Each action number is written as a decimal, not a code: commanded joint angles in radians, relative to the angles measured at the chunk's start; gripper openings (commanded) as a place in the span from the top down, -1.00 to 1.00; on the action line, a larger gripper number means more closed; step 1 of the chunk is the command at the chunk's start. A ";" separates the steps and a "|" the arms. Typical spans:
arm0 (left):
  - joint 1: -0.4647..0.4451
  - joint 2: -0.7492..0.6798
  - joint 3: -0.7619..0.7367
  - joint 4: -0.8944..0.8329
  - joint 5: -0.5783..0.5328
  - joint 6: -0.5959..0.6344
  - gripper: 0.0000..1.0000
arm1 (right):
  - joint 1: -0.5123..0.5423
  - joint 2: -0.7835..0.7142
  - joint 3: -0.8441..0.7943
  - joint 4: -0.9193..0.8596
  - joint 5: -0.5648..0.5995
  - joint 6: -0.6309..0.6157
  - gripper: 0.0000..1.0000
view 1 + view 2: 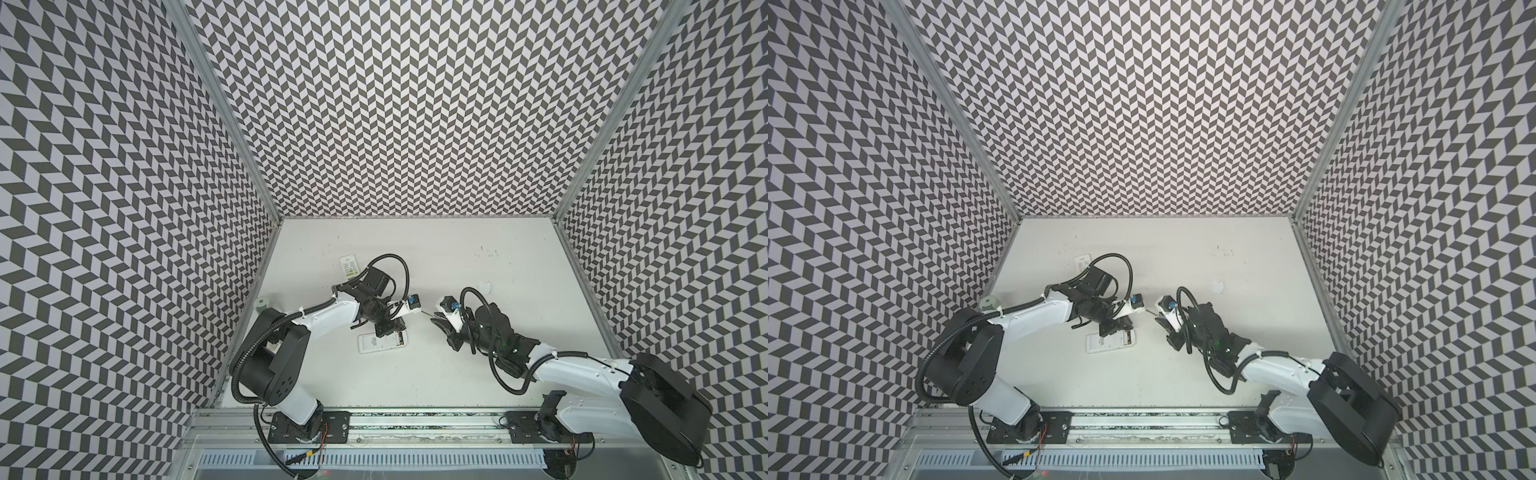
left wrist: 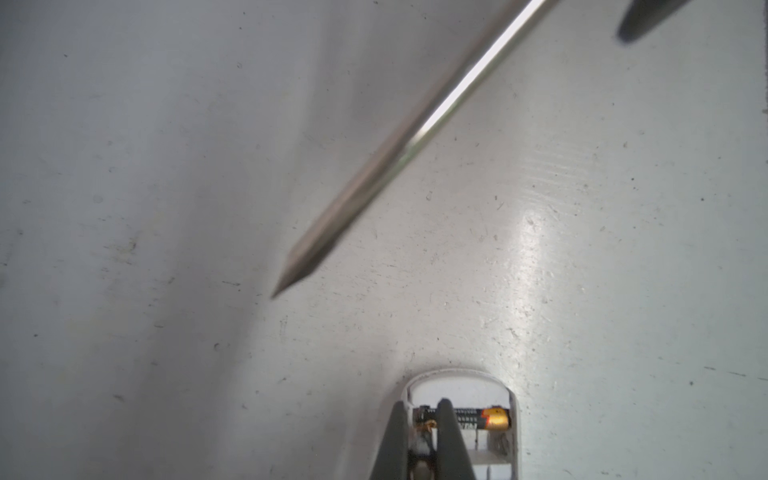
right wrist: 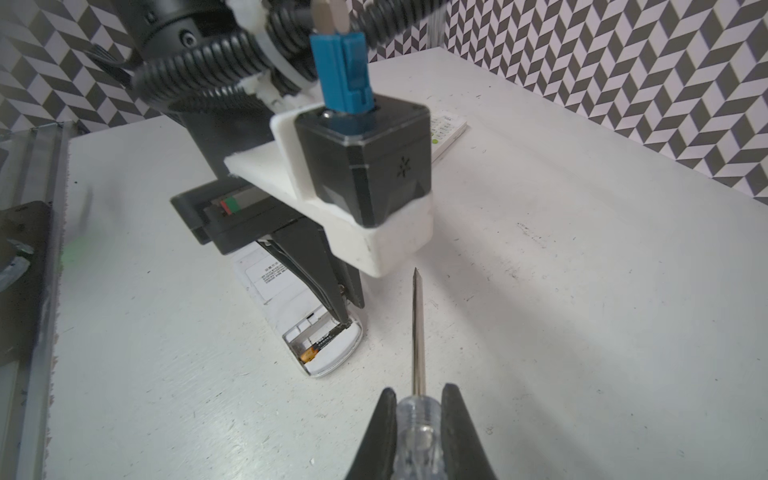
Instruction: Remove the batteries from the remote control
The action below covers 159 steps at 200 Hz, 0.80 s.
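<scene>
Remote control (image 1: 382,341) lies face-down on the worktop (image 1: 457,374), cover off. One black/gold battery (image 2: 484,417) sits in the bay. Left pincer (image 2: 422,409) is closed inside the bay beside it, something dark between the tips; can't tell if it's a cell. No cell visibly out, so I'd call it early. Right pincer (image 3: 417,399) clamps the screwdriver (image 3: 417,332) by its clear handle, tip in air. Back label (image 3: 270,274) print unreadable. Second remote (image 1: 348,267) farther back.

My scuffed white table (image 1: 457,374) carries an opened white remote (image 1: 374,344) lying face down, a second remote (image 1: 348,266) farther back, and a small white piece (image 1: 484,286).
</scene>
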 commanded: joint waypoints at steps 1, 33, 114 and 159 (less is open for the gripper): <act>0.002 -0.007 0.054 -0.009 0.040 -0.015 0.93 | -0.010 -0.058 -0.015 0.035 0.050 0.017 1.00; -0.029 0.021 0.145 0.010 0.067 -0.075 0.92 | -0.037 -0.144 0.003 -0.030 0.125 0.025 1.00; -0.020 0.293 0.415 0.186 0.220 -0.648 0.92 | -0.064 -0.471 -0.100 -0.117 0.475 0.133 1.00; -0.021 0.486 0.566 0.148 0.284 -0.775 0.95 | -0.066 -0.668 -0.183 -0.142 0.606 0.190 1.00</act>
